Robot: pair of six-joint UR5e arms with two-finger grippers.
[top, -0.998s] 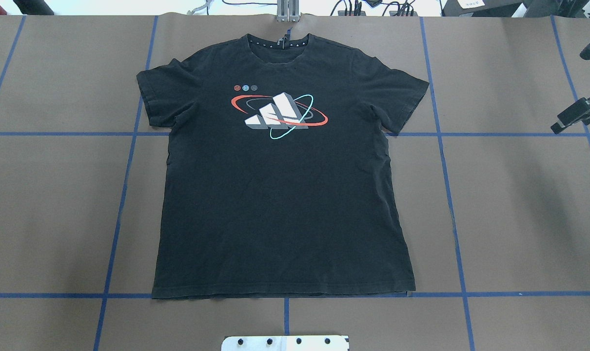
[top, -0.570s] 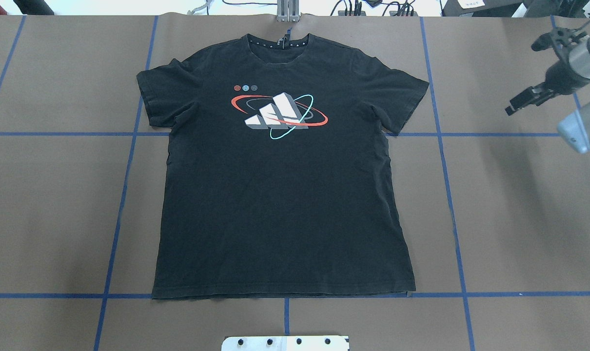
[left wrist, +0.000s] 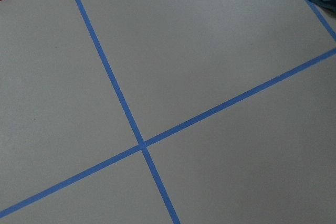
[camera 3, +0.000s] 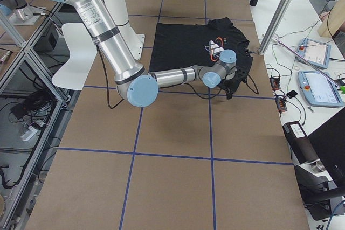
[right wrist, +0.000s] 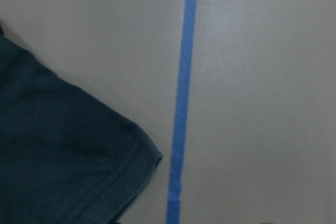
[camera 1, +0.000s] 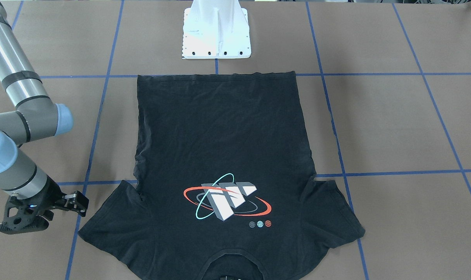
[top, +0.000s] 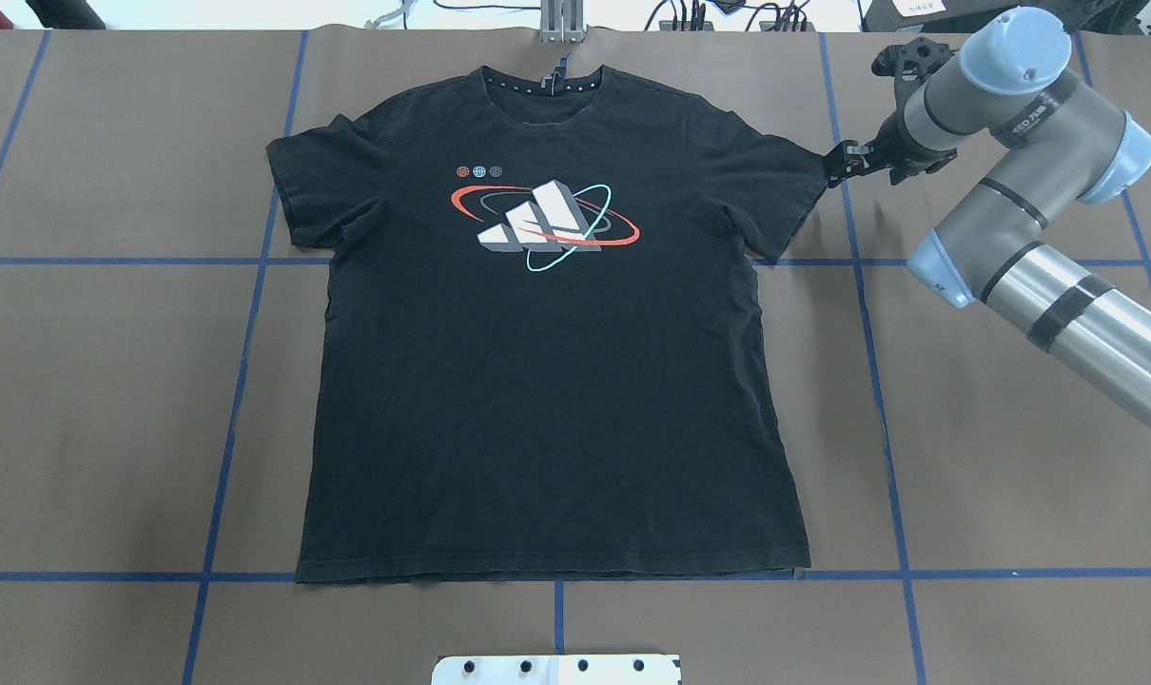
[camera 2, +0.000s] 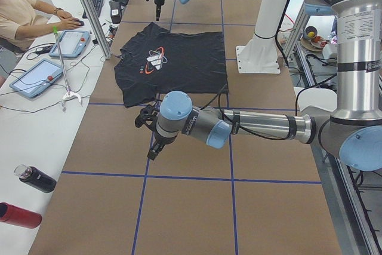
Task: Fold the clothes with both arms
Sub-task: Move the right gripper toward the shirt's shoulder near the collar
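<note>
The black T-shirt (top: 547, 400) lies flat and face up on the brown table, collar at the far edge, with its red, teal and white graphic (top: 542, 224) showing. It also shows in the front-facing view (camera 1: 220, 128). My right gripper (top: 834, 164) hangs just off the tip of the shirt's left sleeve (top: 785, 185) and is open and empty; it also shows in the front-facing view (camera 1: 79, 202). The right wrist view shows that sleeve corner (right wrist: 58, 156) beside a blue tape line. My left gripper (camera 2: 152, 150) shows only in the exterior left view, over bare table off the shirt's right side; I cannot tell whether it is open or shut.
The white pedestal base (camera 1: 216, 35) stands just behind the shirt's hem. Blue tape lines (top: 243, 362) grid the table. An operator (camera 2: 24, 16), tablets (camera 2: 36, 76) and two bottles (camera 2: 36, 178) are on a side bench.
My right arm has swung in from the table's right edge, and its gripper now sits at the tip of the shirt's left sleeve. The shirt has not moved.
</note>
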